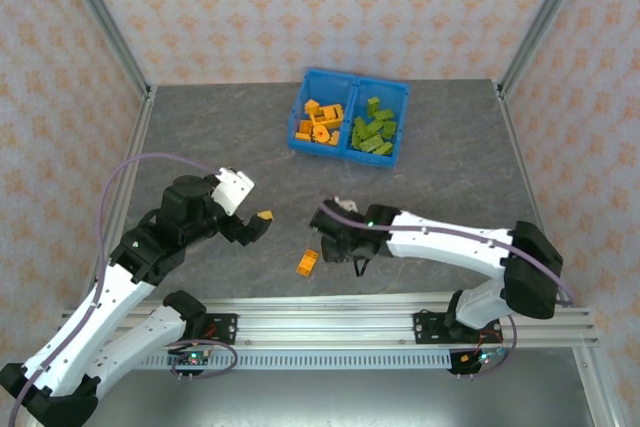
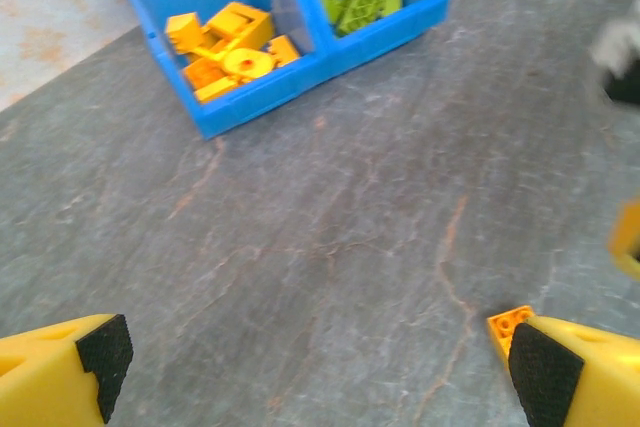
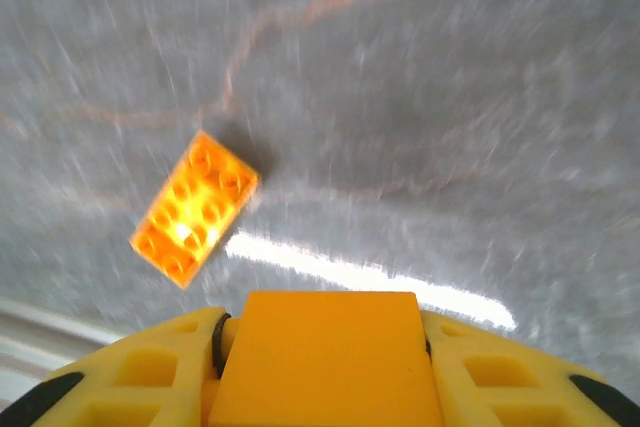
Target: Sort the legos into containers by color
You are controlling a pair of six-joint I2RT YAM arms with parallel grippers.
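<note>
Hovering over the grey table (image 1: 200, 147), my left claw (image 2: 320, 357) is spread wide, with one orange brick (image 2: 509, 321) peeking out from behind one pad (image 2: 540, 372). My right claw (image 1: 330, 237) hangs near that brick, closed on another orange lego. The remaining legos (image 1: 320, 123) lie in the blue bin (image 1: 340, 150), orange in the left compartment and lime in the right.

One blue bin (image 1: 318, 145), split into two compartments (image 1: 352, 92). One orange brick (image 1: 308, 263) lies outside it, and another is held in the right claw. Inside are roughly seven orange bricks (image 1: 321, 121) and perhaps eight lime green bricks (image 1: 375, 129) (piled and overlapping, so both counts are approximate).
</note>
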